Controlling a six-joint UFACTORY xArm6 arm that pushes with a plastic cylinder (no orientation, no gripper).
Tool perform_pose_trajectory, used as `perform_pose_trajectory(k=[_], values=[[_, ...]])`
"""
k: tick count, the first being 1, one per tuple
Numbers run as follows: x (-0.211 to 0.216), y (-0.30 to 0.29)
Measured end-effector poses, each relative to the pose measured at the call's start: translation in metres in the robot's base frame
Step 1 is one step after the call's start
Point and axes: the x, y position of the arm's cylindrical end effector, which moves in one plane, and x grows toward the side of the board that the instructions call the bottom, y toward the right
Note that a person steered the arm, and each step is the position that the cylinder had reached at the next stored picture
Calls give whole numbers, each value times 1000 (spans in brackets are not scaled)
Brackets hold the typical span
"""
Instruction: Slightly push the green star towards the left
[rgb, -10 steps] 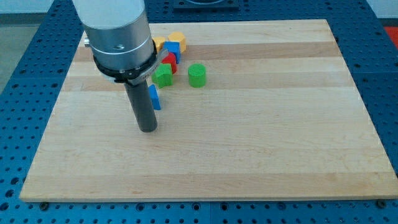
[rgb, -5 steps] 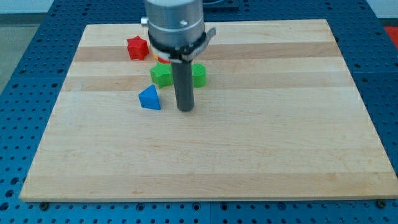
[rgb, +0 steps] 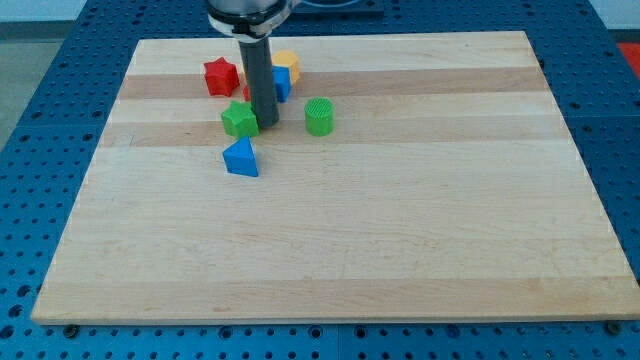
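The green star lies on the wooden board in the upper left part of the view. My tip stands right at the star's right side, touching or nearly touching it. A green cylinder stands to the right of the tip, apart from it. A blue triangle lies just below the star.
A red star lies above and left of the green star. Behind the rod are a blue block and a yellow block, partly hidden; a sliver of red shows at the rod's left edge.
The rod moved from the left to the middle, then up and left to the green star's right side. The star has shifted left by a small amount.
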Motion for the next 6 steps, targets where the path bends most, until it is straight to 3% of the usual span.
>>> perform_pose_trajectory(k=[4,6], values=[[52,16],[115,70]])
